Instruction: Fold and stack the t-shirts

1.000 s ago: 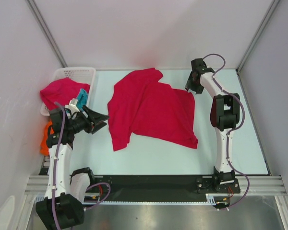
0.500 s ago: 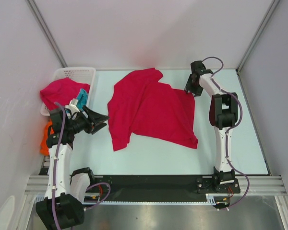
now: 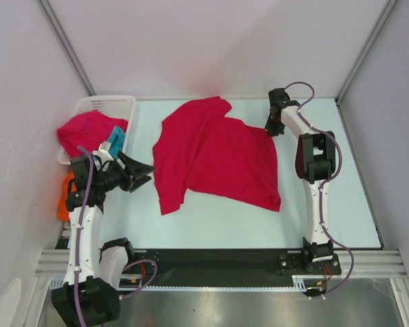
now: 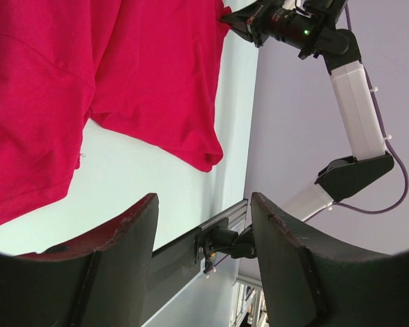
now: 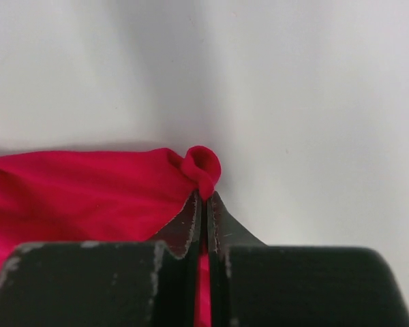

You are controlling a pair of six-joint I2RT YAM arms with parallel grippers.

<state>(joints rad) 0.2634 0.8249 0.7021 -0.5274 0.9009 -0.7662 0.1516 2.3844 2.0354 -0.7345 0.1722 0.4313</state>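
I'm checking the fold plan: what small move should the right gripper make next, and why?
Probably lift a little: the right gripper is shut on the far right corner of the crimson-red cloth t-shirt, which lies spread on the pale table, so raising that corner frees it for folding over.

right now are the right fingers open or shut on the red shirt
Shut on it. In the right wrist view the right fingers press together with a corner of the red t-shirt pinched between them.
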